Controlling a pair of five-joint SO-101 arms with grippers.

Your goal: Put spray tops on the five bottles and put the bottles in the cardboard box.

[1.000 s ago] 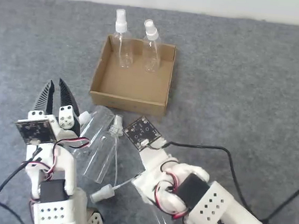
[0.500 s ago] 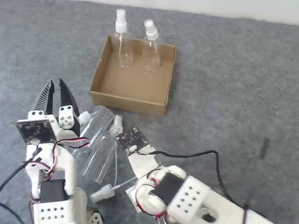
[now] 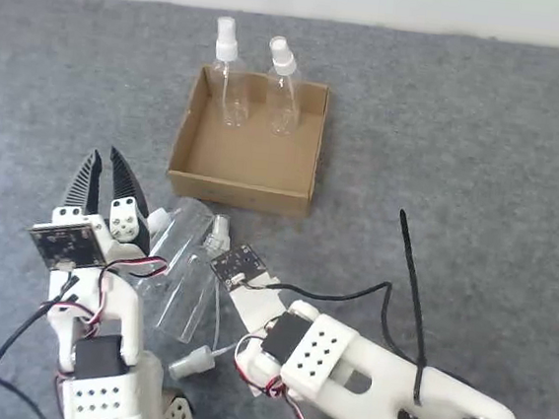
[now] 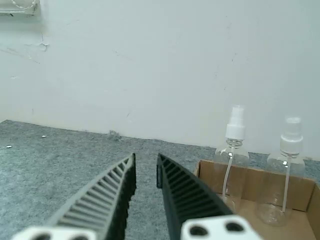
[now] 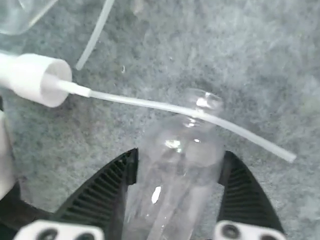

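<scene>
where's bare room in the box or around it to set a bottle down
Inside the cardboard box, the floor between the two capped bottles at the far wall and the near wall is bare. The carpet right of it is open. Crowded: in front of the box, loose bottles and a spray top.

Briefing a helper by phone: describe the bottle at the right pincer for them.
On the grey carpet before the brown cardboard box lie clear, topless plastic bottles. The wanted bottle sits in the right pincer, with the tube of a white spray top across its neck.
</scene>
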